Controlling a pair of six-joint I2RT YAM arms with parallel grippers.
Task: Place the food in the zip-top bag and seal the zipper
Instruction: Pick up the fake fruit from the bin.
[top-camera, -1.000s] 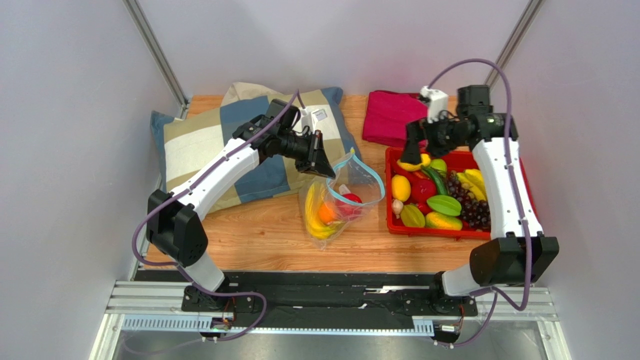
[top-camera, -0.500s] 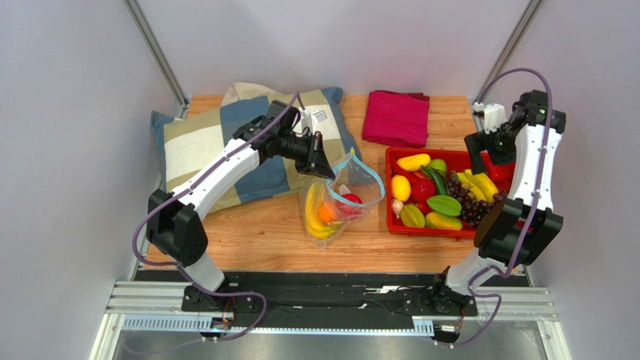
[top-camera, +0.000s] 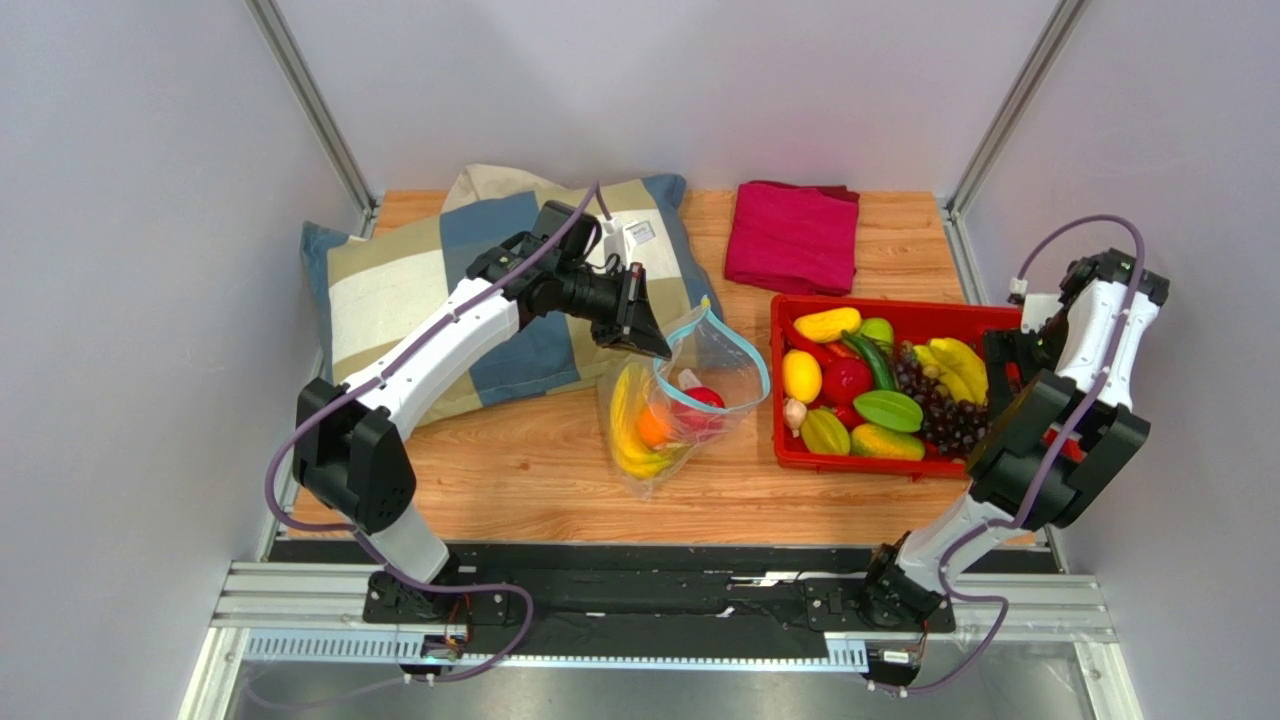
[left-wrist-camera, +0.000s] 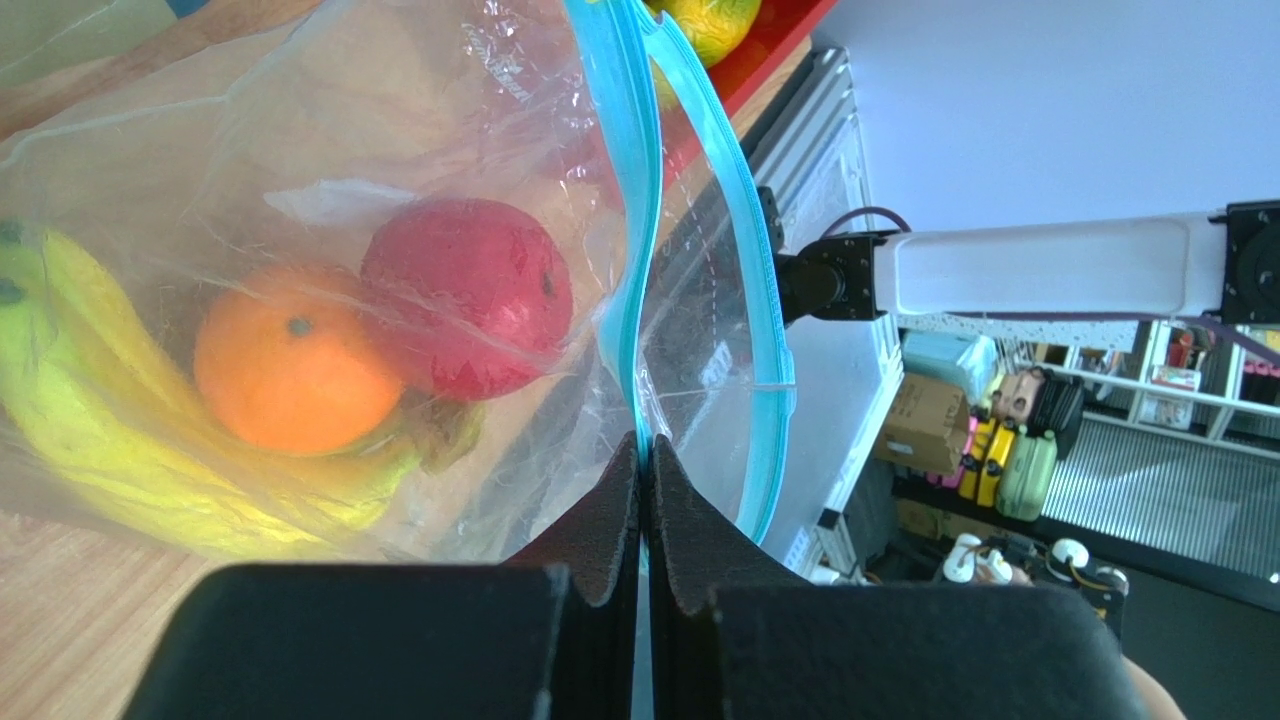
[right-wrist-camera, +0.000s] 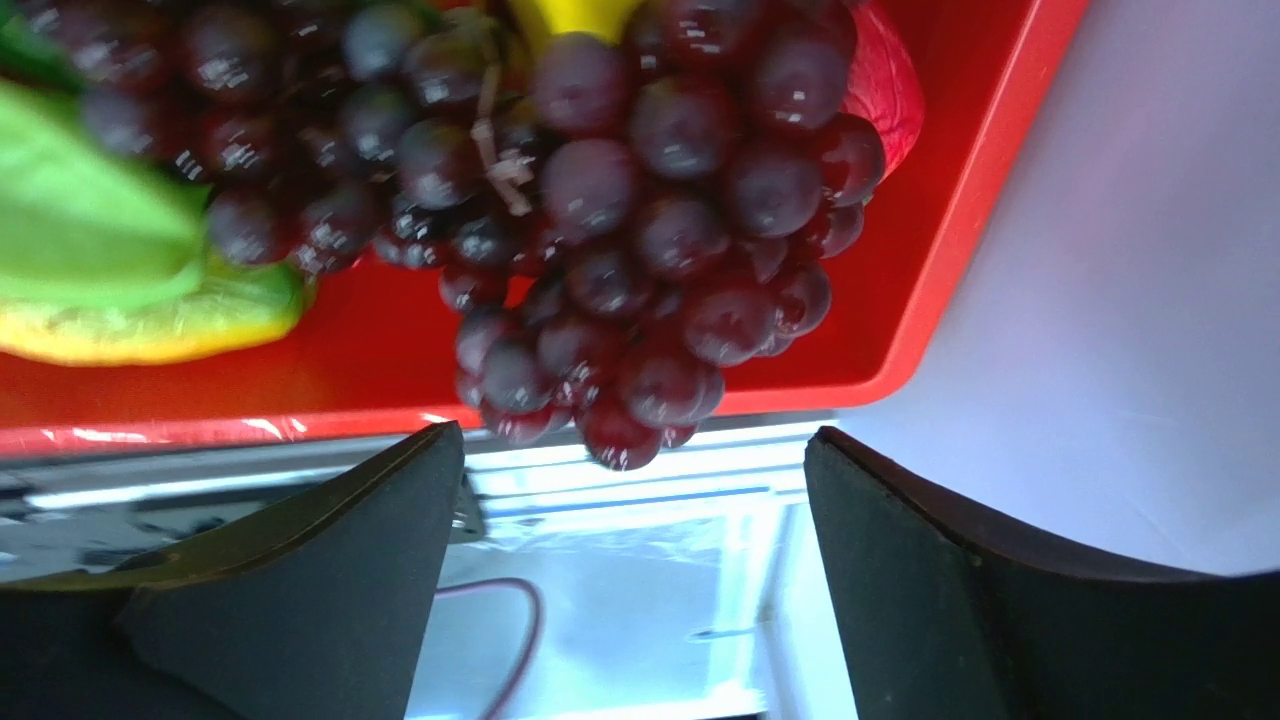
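Note:
The clear zip-top bag (top-camera: 703, 387) lies on the table with its mouth open. My left gripper (top-camera: 640, 333) is shut on the teal zipper (left-wrist-camera: 622, 225) at the mouth's near edge, its tip (left-wrist-camera: 646, 450) pinching the strip. Inside the bag are a banana bunch (left-wrist-camera: 90, 405), an orange piece (left-wrist-camera: 286, 360) and a red apple (left-wrist-camera: 466, 293). More food fills the red tray (top-camera: 902, 306): purple grapes (right-wrist-camera: 631, 195), bananas (top-camera: 954, 368) and mangoes (top-camera: 890, 410). My right gripper (right-wrist-camera: 631, 465) is open and holds nothing, just off the tray's right rim (right-wrist-camera: 962, 225), with the grapes beyond its fingertips.
A checked pillow (top-camera: 436, 285) lies at the back left under my left arm. A folded magenta cloth (top-camera: 792, 236) sits behind the tray. My right arm (top-camera: 1104, 323) is folded back at the table's right edge, close to the wall.
My right arm has swung from the tray's far left corner to its right rim, and a yellow fruit still lies at the tray's back. The left arm and bag have not moved.

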